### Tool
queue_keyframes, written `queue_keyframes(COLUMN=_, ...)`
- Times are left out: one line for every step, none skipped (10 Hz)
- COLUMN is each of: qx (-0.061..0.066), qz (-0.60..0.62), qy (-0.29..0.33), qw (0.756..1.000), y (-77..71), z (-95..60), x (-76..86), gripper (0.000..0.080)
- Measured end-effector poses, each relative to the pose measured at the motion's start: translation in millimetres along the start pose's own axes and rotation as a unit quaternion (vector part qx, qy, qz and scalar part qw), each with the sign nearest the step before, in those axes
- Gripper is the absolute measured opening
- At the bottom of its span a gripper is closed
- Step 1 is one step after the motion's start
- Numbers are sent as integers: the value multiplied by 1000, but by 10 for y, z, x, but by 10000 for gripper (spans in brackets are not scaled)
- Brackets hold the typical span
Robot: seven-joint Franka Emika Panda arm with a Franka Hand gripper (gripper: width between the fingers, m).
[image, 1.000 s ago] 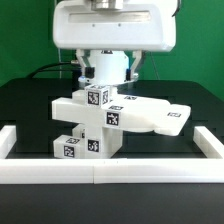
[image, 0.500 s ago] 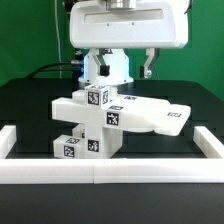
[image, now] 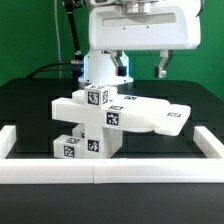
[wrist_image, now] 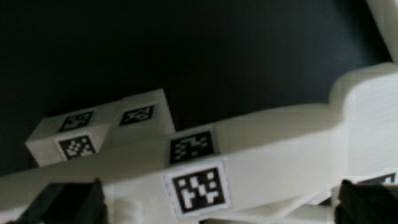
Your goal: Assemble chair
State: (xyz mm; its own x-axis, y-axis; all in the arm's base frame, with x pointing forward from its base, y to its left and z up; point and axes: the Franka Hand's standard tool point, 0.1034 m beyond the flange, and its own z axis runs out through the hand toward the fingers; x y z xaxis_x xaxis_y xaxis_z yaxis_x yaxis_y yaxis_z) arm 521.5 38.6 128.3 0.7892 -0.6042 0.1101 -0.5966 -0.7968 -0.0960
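Observation:
The chair (image: 112, 120) stands as one joined structure of matte white blocks with black-and-white tags in the middle of the black table. A flat slab (image: 160, 116) reaches toward the exterior view's right, and small tagged cubes (image: 80, 146) sit at its lower left. My gripper (image: 141, 68) hangs above and behind the chair, open, with nothing between its dark fingers (image: 163, 68). In the wrist view the tagged chair parts (wrist_image: 196, 150) lie below the gripper (wrist_image: 217, 205), whose fingertips (wrist_image: 68, 204) are apart from them.
A plain white border rail (image: 100, 173) runs along the front of the table and turns back at the left (image: 10, 138) and right (image: 208, 138). The robot's glossy white base (image: 100, 66) stands behind the chair, with cables to its left.
The gripper has moved toward the exterior view's right, staying open. The chair has not moved.

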Motion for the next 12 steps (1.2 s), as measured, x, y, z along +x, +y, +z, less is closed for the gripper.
queue_keyframes(qx=2, qz=3, qy=2, qw=1000, y=-7, z=53, x=-108, gripper=649)
queue_keyframes(qx=2, qz=2, qy=0, qw=1000, y=-7, z=103, x=-195, gripper=649)
queue_keyframes(qx=3, qz=1, qy=2, qw=1000, y=-10, z=87, x=-160, gripper=649)
queue_keyframes(qx=3, qz=1, qy=2, qw=1000, y=-9, z=87, x=-158, gripper=649)
queue_keyframes(qx=3, qz=1, qy=2, qw=1000, y=-11, z=90, x=-164, gripper=649)
queue_keyframes(qx=3, qz=0, qy=2, qw=1000, y=-13, z=95, x=-174, gripper=649)
queue_keyframes(qx=7, qz=11, qy=9, qw=1000, y=-26, z=149, x=-308, gripper=649)
queue_keyframes(qx=3, qz=4, qy=6, qw=1000, y=-17, z=242, x=-552, gripper=649)
queue_keyframes(qx=0, qz=-3, qy=5, qw=1000, y=-11, z=321, x=-696, gripper=649)
queue_keyframes(qx=-7, qz=-13, qy=4, qw=1000, y=-22, z=414, x=-775, gripper=649)
queue_keyframes(qx=-14, qz=-22, qy=4, qw=1000, y=-25, z=516, x=-856, gripper=649)
queue_keyframes(qx=-19, qz=-30, qy=4, qw=999, y=-28, z=591, x=-923, gripper=649)
